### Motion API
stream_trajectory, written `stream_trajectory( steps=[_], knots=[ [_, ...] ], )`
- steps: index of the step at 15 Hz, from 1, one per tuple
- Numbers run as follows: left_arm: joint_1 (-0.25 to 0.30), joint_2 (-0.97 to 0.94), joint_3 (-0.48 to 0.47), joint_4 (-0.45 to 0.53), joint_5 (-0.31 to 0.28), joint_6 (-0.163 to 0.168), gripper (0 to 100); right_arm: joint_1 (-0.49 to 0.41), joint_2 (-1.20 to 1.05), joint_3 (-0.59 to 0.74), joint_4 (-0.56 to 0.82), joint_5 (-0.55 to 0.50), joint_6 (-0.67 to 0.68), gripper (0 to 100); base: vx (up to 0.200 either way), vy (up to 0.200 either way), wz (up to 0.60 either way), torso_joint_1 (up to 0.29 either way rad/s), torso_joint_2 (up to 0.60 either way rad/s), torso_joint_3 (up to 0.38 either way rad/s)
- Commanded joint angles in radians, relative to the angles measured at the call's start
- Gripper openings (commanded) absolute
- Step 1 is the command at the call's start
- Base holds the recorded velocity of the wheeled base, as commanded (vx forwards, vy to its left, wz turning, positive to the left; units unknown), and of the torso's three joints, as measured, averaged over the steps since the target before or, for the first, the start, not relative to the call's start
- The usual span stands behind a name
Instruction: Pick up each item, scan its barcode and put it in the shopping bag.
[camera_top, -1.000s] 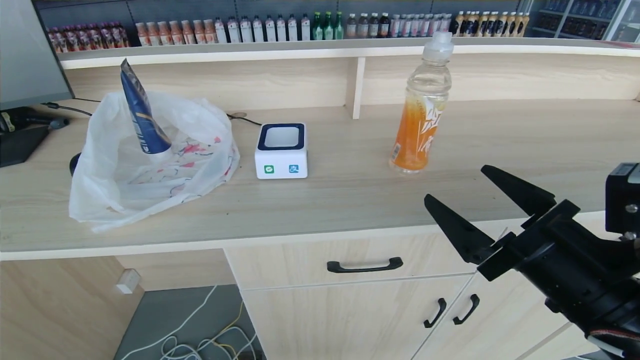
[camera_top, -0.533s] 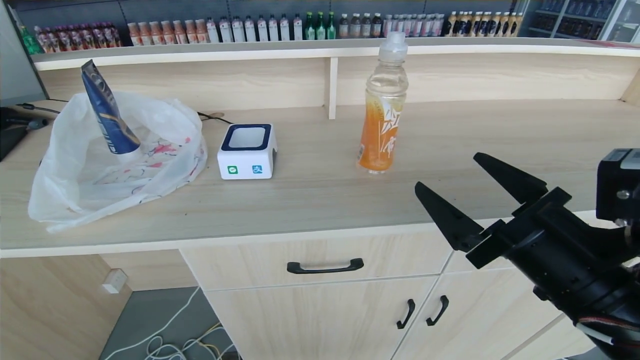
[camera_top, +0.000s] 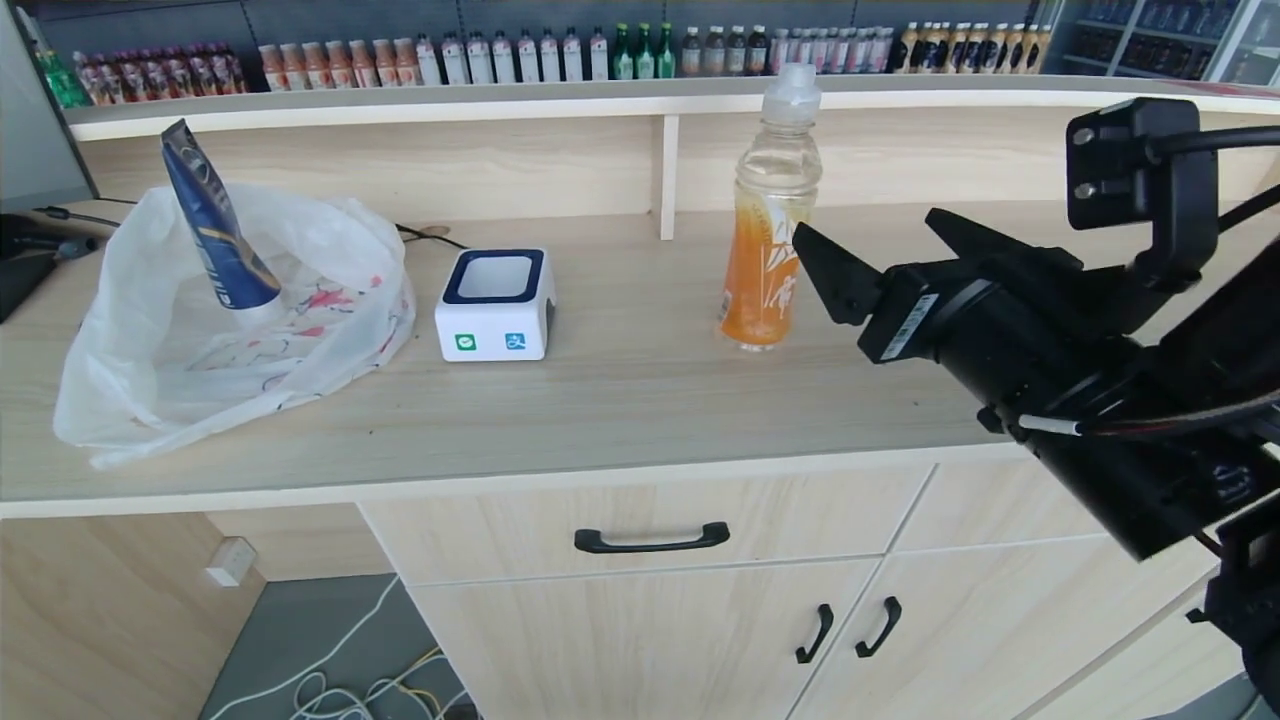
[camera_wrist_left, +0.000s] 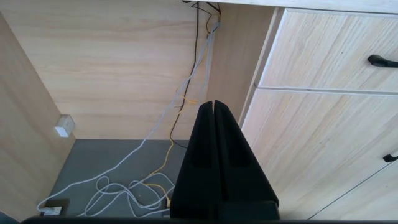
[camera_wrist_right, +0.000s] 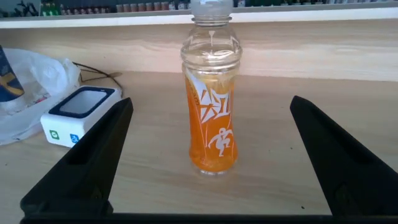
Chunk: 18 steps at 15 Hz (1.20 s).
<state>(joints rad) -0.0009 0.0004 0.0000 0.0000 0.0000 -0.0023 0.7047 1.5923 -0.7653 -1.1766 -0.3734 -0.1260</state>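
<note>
Orange drink bottle (camera_top: 768, 220) stands upright and capped on the desk (camera_top: 620, 400), near the rear divider and well to the right of the white scanner box (camera_top: 495, 303). Right end effector (camera_top: 866, 226) hovers just beside the bottle on the robot's right, its fingers spread wide and gripping nothing; the right wrist view frames the bottle between them, touching neither. Beyond the scanner, at the desk's left, lies the crumpled white shopping bag (camera_top: 230, 340) with a blue tube (camera_top: 215, 235) standing tilted inside. Left end effector (camera_wrist_left: 213, 112) hangs low before the cabinet, fingers pressed together and empty, above loose cables (camera_wrist_left: 124, 186) on the floor
</note>
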Motion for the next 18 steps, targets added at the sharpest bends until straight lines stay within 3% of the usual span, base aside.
stream_trajectory(
  steps=[1, 9, 16, 18],
  knots=[
    [-0.001, 0.0, 0.0, 0.0, 0.0, -0.001, 0, -0.017, 0.069, -0.095, 0.011, -0.005, 0.016, 100, 0.0, 0.0, 0.0, 0.0, 0.0, 0.0],
    [-0.001, 0.0, 0.0, 0.0, 0.0, -0.001, 0, -0.03, 0.169, -0.319, 0.196, 0.016, 0.063, 100, 0.0, 0.0, 0.0, 0.0, 0.0, 0.0],
    [-0.001, 0.0, 0.0, 0.0, 0.0, -0.001, 0, -0.119, 0.337, -0.621, 0.324, 0.088, 0.06, 100, 0.0, 0.0, 0.0, 0.0, 0.0, 0.0],
    [-0.001, 0.0, 0.0, 0.0, 0.0, -0.001, 0, -0.123, 0.35, -0.638, 0.338, 0.085, 0.052, 100, 0.0, 0.0, 0.0, 0.0, 0.0, 0.0]
  ],
)
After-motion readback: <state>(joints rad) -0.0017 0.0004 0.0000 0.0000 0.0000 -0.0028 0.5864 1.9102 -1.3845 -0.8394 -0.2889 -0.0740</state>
